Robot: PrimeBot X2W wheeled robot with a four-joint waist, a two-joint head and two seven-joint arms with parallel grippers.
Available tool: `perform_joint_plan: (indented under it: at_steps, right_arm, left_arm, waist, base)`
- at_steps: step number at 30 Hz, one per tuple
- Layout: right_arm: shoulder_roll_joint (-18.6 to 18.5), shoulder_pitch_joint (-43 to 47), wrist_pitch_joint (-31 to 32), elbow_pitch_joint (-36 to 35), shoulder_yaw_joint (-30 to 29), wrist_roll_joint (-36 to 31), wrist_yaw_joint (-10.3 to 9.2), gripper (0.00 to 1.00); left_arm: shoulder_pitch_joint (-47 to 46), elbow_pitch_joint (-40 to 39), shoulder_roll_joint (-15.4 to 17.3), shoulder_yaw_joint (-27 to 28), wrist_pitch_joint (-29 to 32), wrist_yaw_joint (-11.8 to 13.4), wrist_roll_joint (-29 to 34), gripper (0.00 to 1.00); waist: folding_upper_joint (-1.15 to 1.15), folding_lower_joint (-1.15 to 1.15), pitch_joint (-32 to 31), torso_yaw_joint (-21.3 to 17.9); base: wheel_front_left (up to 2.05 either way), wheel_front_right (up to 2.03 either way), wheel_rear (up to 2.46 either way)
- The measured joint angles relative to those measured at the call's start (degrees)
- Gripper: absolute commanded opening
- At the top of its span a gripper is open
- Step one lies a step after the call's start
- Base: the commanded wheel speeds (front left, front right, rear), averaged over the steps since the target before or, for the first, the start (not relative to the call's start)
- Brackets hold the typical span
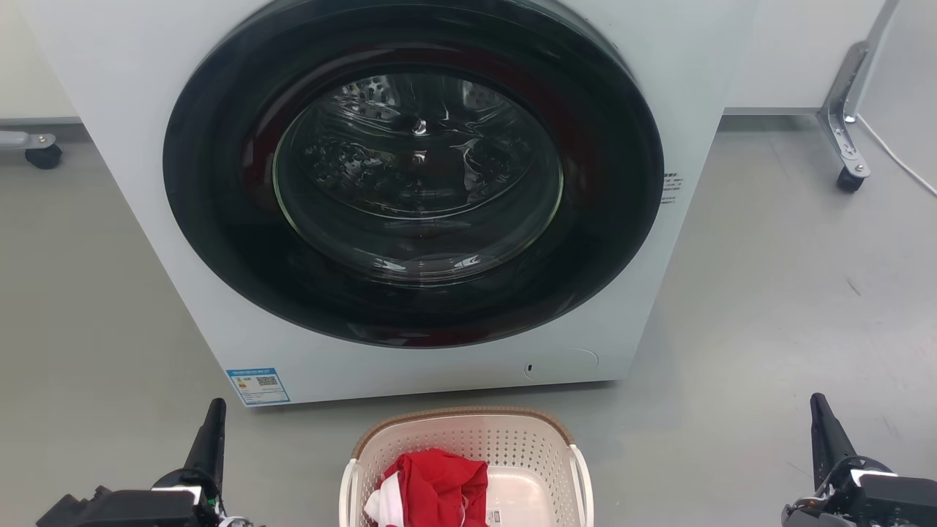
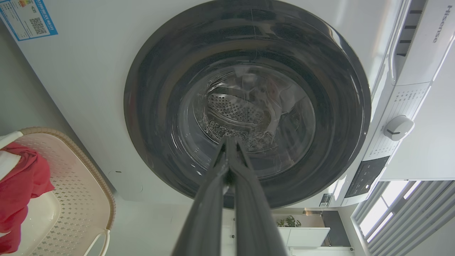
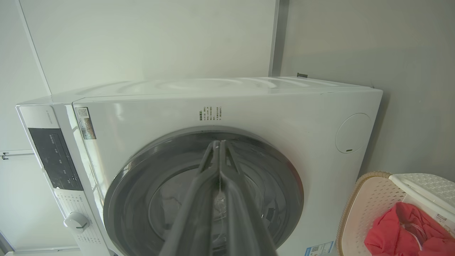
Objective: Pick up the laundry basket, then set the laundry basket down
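Down on the grey floor [image 1: 768, 307], right in front of the white washing machine [image 1: 146, 110]: the laundry basket [image 1: 505, 443], upright, brown rim just short of the machine's base with a thin strip of floor between. Cream perforated walls, a white loop handle on either side. Inside, a red garment [image 1: 439, 479] heaped toward the basket's left half, a bit of white cloth [image 1: 379, 505] tucked at its left edge, bare bottom on the right with a small label. Left gripper [image 1: 217, 407] low at the left, well clear of the basket, pointing up toward the machine; fingers pressed together in the left wrist view, tips meeting, nothing between them. Right gripper [image 1: 818, 402] mirrored at the lower right, also well away from the basket, fingers likewise closed tip to tip in the right wrist view, gripping nothing. Ahead of both, the big round dark door [image 1: 413, 168], closed, steel drum glinting behind the glass. Blue label [image 1: 258, 386] at the machine's lower left front corner. Far back on the right of the floor, a metal leg on a black caster [image 1: 849, 179]; another caster [image 1: 44, 156] back left. From the left wrist, a white control knob [image 2: 398, 127] on the panel beside the door.
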Motion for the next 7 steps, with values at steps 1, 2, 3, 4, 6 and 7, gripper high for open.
perform_joint_plan:
  at_steps: [1,2,3,4,6,7]
  right_arm:
    - [0.0,0.0,0.0,0.0,0.0,0.0,0.0,0.0]
    - [0.0,0.0,0.0,0.0,0.0,0.0,0.0,0.0]
    - [0.0,0.0,0.0,0.0,0.0,0.0,0.0,0.0]
    - [0.0,0.0,0.0,0.0,0.0,0.0,0.0,0.0]
    - [0.0,0.0,0.0,0.0,0.0,0.0,0.0,0.0]
    - [0.0,0.0,0.0,0.0,0.0,0.0,0.0,0.0]
  left_arm:
    - [0.0,0.0,0.0,0.0,0.0,0.0,0.0,0.0]
    - [0.0,0.0,0.0,0.0,0.0,0.0,0.0,0.0]
    - [0.0,0.0,0.0,0.0,0.0,0.0,0.0,0.0]
    - [0.0,0.0,0.0,0.0,0.0,0.0,0.0,0.0]
    - [0.0,0.0,0.0,0.0,0.0,0.0,0.0,0.0]
    - [0.0,0.0,0.0,0.0,0.0,0.0,0.0,0.0]
  waist:
    - [0.0,0.0,0.0,0.0]
    - [0.0,0.0,0.0,0.0]
    - [0.0,0.0,0.0,0.0]
    - [0.0,0.0,0.0,0.0]
    - [0.0,0.0,0.0,0.0]
    - [0.0,0.0,0.0,0.0]
  base:
    - [0.0,0.0,0.0]
    - [0.0,0.0,0.0]
    - [0.0,0.0,0.0]
    - [0.0,0.0,0.0]
    - [0.0,0.0,0.0]
    - [0.0,0.0,0.0]
